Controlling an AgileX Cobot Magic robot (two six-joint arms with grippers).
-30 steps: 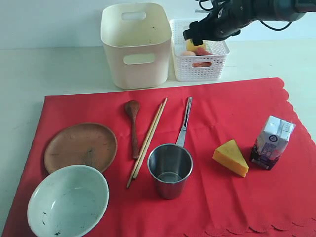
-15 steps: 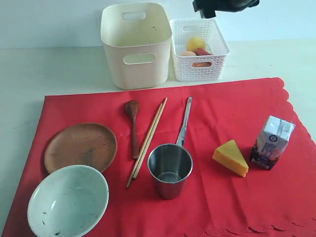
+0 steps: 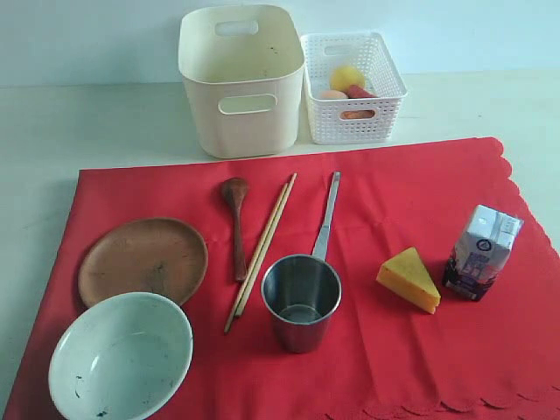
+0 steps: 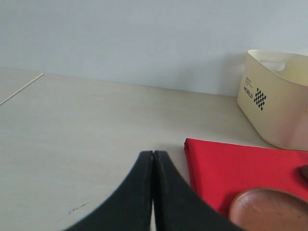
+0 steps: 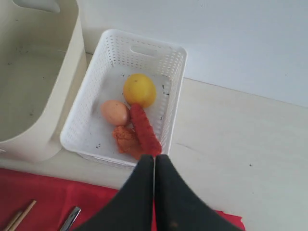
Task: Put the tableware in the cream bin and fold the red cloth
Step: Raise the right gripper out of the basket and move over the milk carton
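The red cloth (image 3: 367, 262) lies spread on the table. On it rest the brown wooden plate (image 3: 143, 260), the speckled bowl (image 3: 120, 356), the dark spoon (image 3: 236, 223), the chopsticks (image 3: 262, 249), the steel cup (image 3: 302, 300) and the table knife. The cream bin (image 3: 241, 79) stands behind the cloth, with nothing visible in it. Neither arm shows in the exterior view. My left gripper (image 4: 153, 155) is shut and empty, off the cloth's corner (image 4: 211, 159) near the plate (image 4: 269, 211). High above the table, my right gripper (image 5: 154, 159) is shut and empty, by the white basket.
A white lattice basket (image 3: 353, 83) beside the bin holds a lemon (image 5: 139, 90), an egg (image 5: 115, 112) and a sausage (image 5: 144, 130). A cheese wedge (image 3: 409, 278) and a milk carton (image 3: 480, 252) sit on the cloth's right side.
The right arm, over the white basket a second ago, has risen and left the exterior view. Everything on the cloth has stayed put.
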